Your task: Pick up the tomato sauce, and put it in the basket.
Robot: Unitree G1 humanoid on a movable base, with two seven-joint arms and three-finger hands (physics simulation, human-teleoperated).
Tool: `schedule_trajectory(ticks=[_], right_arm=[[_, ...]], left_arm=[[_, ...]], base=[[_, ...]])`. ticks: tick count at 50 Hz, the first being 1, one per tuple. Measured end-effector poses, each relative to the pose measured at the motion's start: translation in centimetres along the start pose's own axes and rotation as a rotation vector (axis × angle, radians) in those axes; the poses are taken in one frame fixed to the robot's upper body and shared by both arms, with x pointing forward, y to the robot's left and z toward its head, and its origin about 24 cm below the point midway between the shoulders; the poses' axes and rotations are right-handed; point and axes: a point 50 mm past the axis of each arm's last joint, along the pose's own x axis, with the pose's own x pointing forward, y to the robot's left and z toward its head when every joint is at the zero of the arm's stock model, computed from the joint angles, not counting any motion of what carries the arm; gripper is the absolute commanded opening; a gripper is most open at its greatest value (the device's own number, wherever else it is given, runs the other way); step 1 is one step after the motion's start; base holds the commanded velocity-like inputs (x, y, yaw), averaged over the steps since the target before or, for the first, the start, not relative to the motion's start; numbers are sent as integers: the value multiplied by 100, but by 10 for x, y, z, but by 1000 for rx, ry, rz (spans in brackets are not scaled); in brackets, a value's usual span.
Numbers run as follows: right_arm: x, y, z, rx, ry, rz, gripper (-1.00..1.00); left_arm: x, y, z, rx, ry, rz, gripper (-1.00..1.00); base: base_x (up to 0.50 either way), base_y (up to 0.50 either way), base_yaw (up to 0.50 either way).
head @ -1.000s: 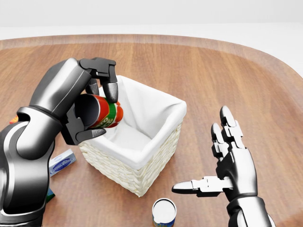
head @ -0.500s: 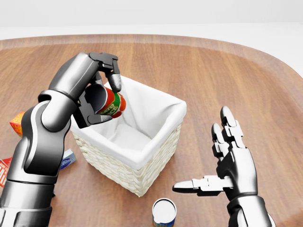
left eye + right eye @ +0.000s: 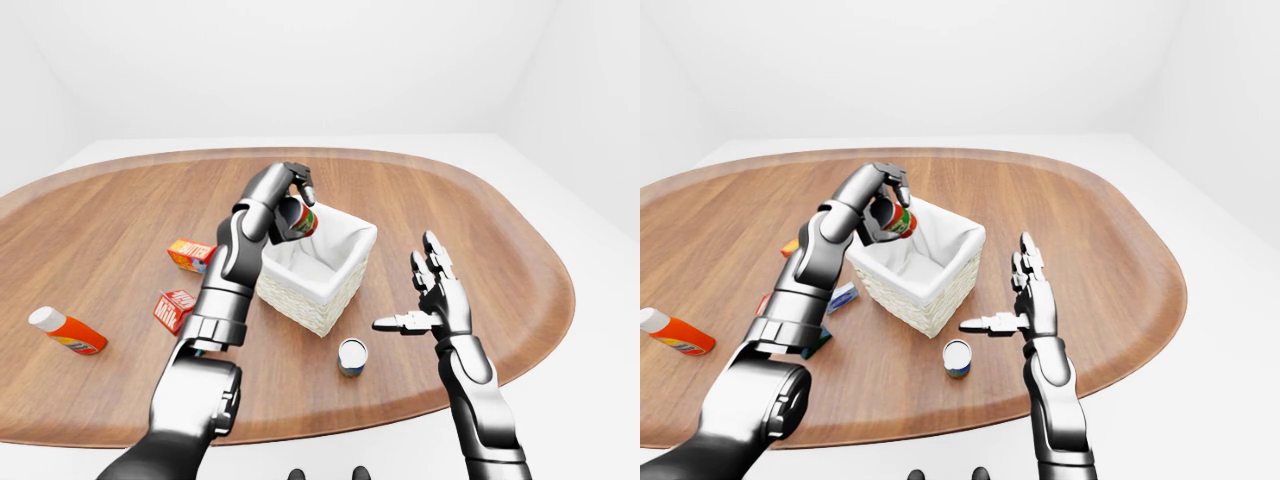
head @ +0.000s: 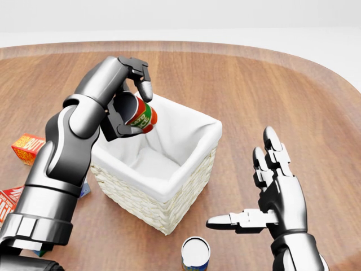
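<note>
Wooden table (image 3: 480,240): left hand (image 4: 128,96) grips sauce can (image 4: 141,114); left-eye view adds bottle (image 3: 66,331).

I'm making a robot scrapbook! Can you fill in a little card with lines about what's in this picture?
Left hand: shut on the red-and-green tomato sauce can, tilted above the basket's left rim
Basket: square white wicker, white cloth lining, nothing visible inside
Right hand: open, fingers spread, holding nothing, right of the basket
Table: brown wood, rounded
Other things: white-topped can below the basket; orange bottle and red cartons at the left
</note>
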Motion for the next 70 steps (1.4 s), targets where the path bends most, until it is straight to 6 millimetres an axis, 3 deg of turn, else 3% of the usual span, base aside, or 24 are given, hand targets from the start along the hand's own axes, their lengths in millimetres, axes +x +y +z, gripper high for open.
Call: schedule_trajectory(ticks=[20, 55, 57, 59, 60, 61, 70], right_arm=[[1, 0, -2, 3, 2, -1, 100], [1, -2, -1, 7, 2, -3, 100], [1, -2, -1, 7, 2, -3, 100], [1, -2, -1, 7, 2, -3, 100], [1, -2, -1, 7, 2, -3, 100], [1, -2, -1, 7, 2, -3, 100], [1, -1, -1, 8, 2, -2, 100]], left_arm=[[18, -17, -15, -5, 110, -52, -100], [21, -44, -22, 22, 140, -114, -97], [21, -44, -22, 24, 140, -114, -84], [21, -45, -22, 27, 141, -113, -30], [21, -45, -22, 27, 141, -111, -21], [21, -44, -22, 27, 140, -108, 100], [22, -43, -22, 28, 143, -87, 100]], base=[[0, 0, 0], [0, 0, 0], [0, 0, 0], [0, 0, 0], [0, 0, 0], [0, 0, 0], [0, 0, 0]])
